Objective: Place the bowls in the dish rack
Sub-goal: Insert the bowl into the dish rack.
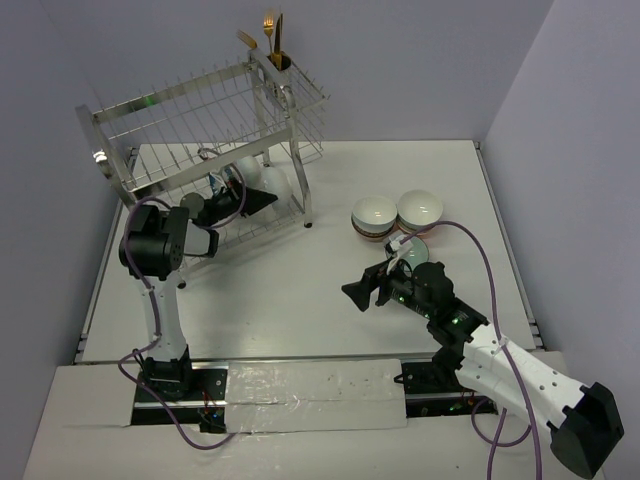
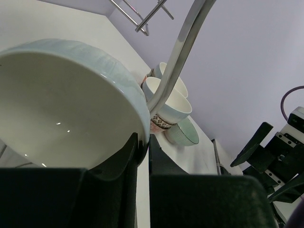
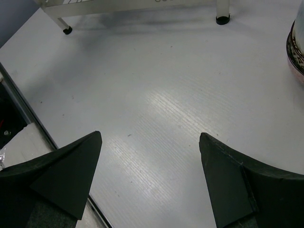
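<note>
The silver wire dish rack (image 1: 190,110) stands at the back left with gold utensils in its corner cup. My left gripper (image 1: 262,200) reaches into the lower tier and is shut on the rim of a white bowl (image 1: 273,184). In the left wrist view the bowl (image 2: 61,109) fills the left, its rim pinched between my fingers at the left gripper (image 2: 144,142). Two white bowls (image 1: 374,212) (image 1: 420,207) and a teal-inside bowl (image 1: 420,248) sit right of centre on the table. My right gripper (image 1: 360,290) is open and empty over bare table (image 3: 149,137).
A curved rack wire (image 2: 178,52) passes just right of the held bowl. Another white shape (image 1: 247,165) sits behind it in the lower tier. Rack feet (image 3: 221,19) show at the top of the right wrist view, a bowl's edge (image 3: 297,52) at its right.
</note>
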Action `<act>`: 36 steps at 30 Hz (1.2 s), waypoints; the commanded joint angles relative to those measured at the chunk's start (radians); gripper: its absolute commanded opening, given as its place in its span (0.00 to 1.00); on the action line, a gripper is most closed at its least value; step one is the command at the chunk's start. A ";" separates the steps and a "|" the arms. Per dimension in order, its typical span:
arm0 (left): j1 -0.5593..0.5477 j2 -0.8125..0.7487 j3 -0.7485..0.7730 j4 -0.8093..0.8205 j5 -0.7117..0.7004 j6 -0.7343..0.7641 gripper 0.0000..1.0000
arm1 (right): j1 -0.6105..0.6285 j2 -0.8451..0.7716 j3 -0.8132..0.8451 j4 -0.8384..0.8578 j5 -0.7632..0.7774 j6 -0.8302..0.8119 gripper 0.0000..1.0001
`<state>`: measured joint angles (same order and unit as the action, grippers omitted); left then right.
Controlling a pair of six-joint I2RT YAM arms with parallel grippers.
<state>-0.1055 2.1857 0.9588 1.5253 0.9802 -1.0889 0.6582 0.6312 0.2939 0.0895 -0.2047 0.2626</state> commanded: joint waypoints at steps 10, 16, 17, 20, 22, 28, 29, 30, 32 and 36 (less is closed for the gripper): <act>0.009 -0.047 -0.179 0.342 -0.054 0.018 0.00 | 0.020 -0.030 0.037 0.039 0.021 -0.019 0.91; 0.009 -0.079 -0.235 0.340 -0.064 0.032 0.00 | 0.024 -0.051 0.034 0.039 0.025 -0.017 0.91; 0.009 -0.081 -0.235 0.340 -0.063 0.029 0.00 | 0.024 -0.056 0.033 0.041 0.027 -0.017 0.91; 0.007 -0.070 -0.244 0.340 -0.070 0.026 0.00 | 0.027 -0.070 0.030 0.041 0.033 -0.017 0.91; 0.007 -0.058 -0.249 0.340 -0.074 0.030 0.00 | 0.027 -0.076 0.028 0.038 0.034 -0.016 0.91; 0.007 -0.064 -0.273 0.340 -0.092 0.034 0.03 | 0.029 -0.080 0.024 0.044 0.037 -0.013 0.91; 0.007 -0.069 -0.282 0.340 -0.097 0.032 0.07 | 0.031 -0.080 0.024 0.047 0.036 -0.014 0.91; 0.009 -0.073 -0.287 0.340 -0.110 0.027 0.09 | 0.031 -0.074 0.024 0.049 0.034 -0.013 0.91; 0.009 -0.084 -0.299 0.338 -0.118 0.015 0.16 | 0.032 -0.073 0.024 0.050 0.034 -0.013 0.91; 0.009 -0.092 -0.305 0.338 -0.130 -0.012 0.26 | 0.035 -0.080 0.019 0.053 0.039 -0.011 0.91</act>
<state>-0.0883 2.0632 0.6857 1.5089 0.8581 -1.0813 0.6811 0.5602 0.2951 0.0906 -0.1764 0.2600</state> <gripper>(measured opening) 0.252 0.907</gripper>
